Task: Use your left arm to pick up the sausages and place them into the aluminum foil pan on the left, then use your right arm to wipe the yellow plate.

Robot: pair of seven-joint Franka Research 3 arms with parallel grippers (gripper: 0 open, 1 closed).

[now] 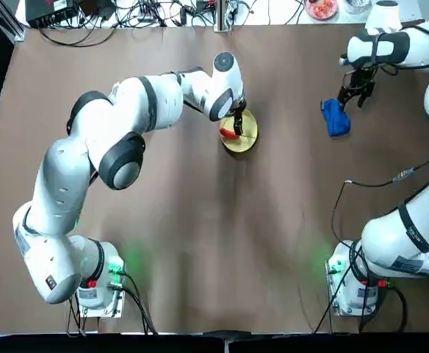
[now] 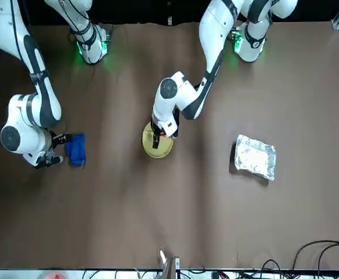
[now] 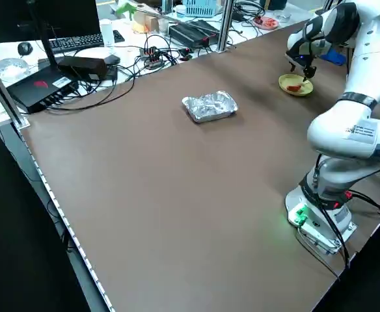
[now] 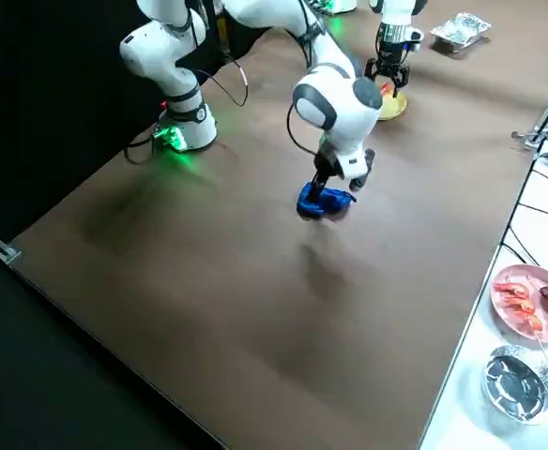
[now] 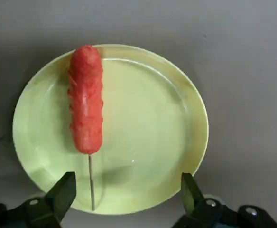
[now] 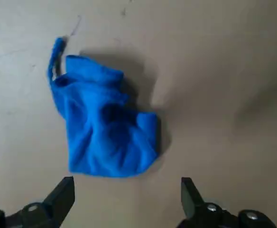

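The pickup step is in hand: the left gripper [image 5: 127, 199] hovers over the yellow plate [image 5: 143, 142] with its fingers apart, empty. The sausage [image 5: 86, 99], on a thin stick, lies on the plate off to one side of the fingers' line. Next the gripper likely needs to shift over it, drop, then close. The foil pan [image 2: 255, 156] sits well apart on the counter. The right gripper [image 6: 127, 199] waits, fingers apart, beside a blue cloth [image 6: 105, 128]
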